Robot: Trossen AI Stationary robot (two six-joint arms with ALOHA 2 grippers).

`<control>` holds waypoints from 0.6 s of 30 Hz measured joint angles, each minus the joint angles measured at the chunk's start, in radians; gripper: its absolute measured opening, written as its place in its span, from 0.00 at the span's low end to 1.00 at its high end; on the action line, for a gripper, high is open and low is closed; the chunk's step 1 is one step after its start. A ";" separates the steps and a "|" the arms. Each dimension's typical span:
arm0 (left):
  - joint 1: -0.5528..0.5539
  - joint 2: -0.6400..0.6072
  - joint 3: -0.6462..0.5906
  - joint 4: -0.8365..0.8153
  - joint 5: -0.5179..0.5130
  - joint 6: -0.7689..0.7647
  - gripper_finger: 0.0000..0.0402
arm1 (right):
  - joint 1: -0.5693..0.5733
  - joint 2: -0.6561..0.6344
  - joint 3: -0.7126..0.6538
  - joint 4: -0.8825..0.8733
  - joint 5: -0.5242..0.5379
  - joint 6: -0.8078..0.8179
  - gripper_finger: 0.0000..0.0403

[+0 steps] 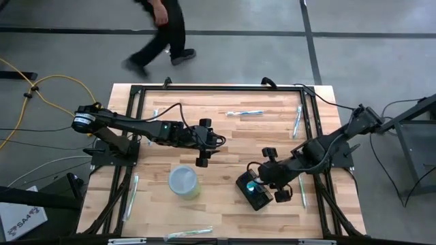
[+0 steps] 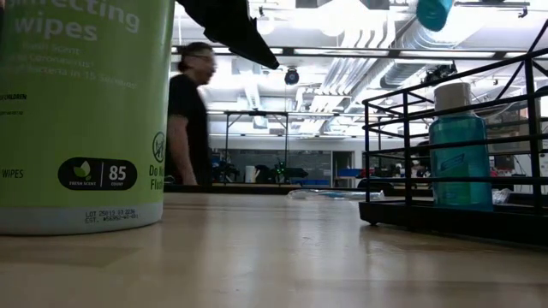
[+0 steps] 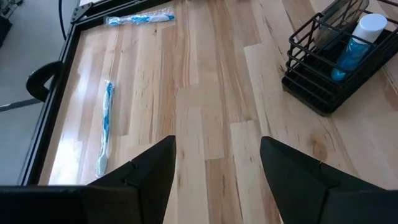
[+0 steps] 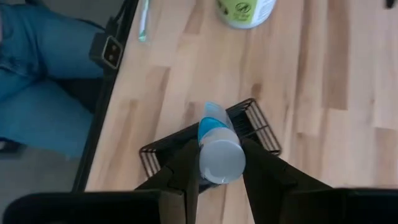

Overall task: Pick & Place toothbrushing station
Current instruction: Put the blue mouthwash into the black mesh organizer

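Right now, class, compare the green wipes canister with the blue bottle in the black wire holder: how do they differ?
The wipes canister stands free on the bare wood; the blue bottle sits inside the black wire holder. The canister is wide, opaque and pale green; the bottle is slim, see-through blue with a white cap. The right gripper holds another blue bottle above the holder; nothing touches the canister, and the left gripper is open above bare table. Both stand upright.
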 joint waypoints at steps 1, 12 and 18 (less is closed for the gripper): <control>0.000 0.000 0.000 0.000 0.001 -0.009 0.56 | 0.000 0.005 0.000 0.001 -0.008 0.005 0.22; 0.000 0.000 0.000 0.000 0.002 -0.044 0.56 | 0.000 0.008 0.000 -0.005 -0.095 0.059 0.22; 0.000 0.000 0.000 0.000 0.005 -0.075 0.56 | -0.030 0.008 0.000 -0.057 -0.142 0.064 0.22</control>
